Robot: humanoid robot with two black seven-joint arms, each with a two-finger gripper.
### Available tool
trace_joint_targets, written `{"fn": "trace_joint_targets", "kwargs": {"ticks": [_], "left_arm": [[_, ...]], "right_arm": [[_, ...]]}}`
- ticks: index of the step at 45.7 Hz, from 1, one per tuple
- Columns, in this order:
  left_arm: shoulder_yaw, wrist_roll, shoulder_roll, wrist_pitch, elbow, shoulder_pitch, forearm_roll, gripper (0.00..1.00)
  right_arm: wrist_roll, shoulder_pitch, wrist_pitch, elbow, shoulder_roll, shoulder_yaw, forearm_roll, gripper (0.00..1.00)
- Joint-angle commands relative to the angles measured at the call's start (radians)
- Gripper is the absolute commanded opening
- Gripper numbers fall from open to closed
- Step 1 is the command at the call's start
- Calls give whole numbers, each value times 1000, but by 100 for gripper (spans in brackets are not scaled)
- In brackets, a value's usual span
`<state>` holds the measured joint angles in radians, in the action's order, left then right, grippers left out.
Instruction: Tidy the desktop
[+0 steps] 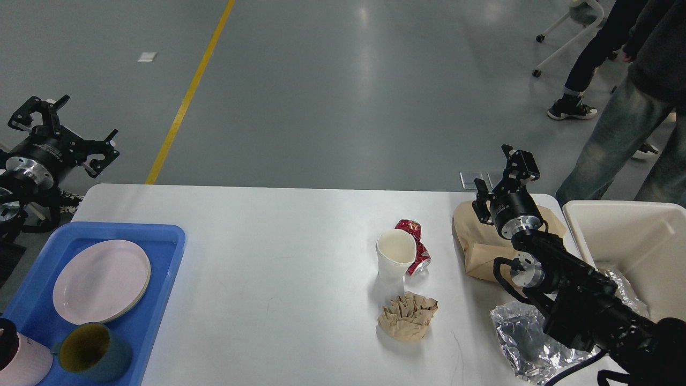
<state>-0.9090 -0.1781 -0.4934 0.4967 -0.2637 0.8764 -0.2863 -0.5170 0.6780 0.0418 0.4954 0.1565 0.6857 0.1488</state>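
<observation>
Two black two-finger grippers show, both empty. The left gripper [63, 127] hangs off the far-left corner of the large smooth white desktop [278, 257], above the grey floor, with its fingers spread wide. The right gripper [502, 172] is raised over a tan paper bag [479, 252] at the far right of the desktop, its fingers apart and holding nothing.

The desktop fills the near half of the scene. On its left lies a blue plastic tray [166, 241] holding a pale pink round plate [101, 280], a dark green cup [94, 351] and a pink cup [24, 364]. Near the middle stand a white paper cup [395, 254] and, touching it behind, a crushed red can [415, 247]. Just nearer lies a crumpled brown napkin [407, 316]. Crinkled silver foil [517, 335] lies at the near right, under the right arm. A beige rectangular bin [627, 230] sits at the right edge.
</observation>
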Motion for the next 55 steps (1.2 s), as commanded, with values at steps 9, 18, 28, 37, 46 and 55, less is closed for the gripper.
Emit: {"fn": "trace_joint_targets", "kwargs": {"ticks": [9, 18, 28, 37, 46, 55], "left_arm": [[-5, 0, 33, -79, -2, 61, 3, 96], [-4, -1, 44, -86, -3, 73, 6, 96], [4, -1, 87, -83, -5, 66, 9, 96], [12, 0, 157, -81, -5, 58, 10, 96], [18, 0, 223, -83, -3, 58, 15, 96], [12, 57, 277, -64, -5, 55, 15, 96]], "right_arm": [[0, 0, 1, 0, 0, 0, 0, 100], [0, 0, 1, 0, 0, 0, 0, 100], [-2, 0, 0, 0, 0, 0, 0, 100], [0, 0, 0, 0, 0, 0, 0, 100], [0, 0, 1, 0, 0, 0, 0, 100], [-2, 0, 1, 0, 0, 0, 0, 100]]}}
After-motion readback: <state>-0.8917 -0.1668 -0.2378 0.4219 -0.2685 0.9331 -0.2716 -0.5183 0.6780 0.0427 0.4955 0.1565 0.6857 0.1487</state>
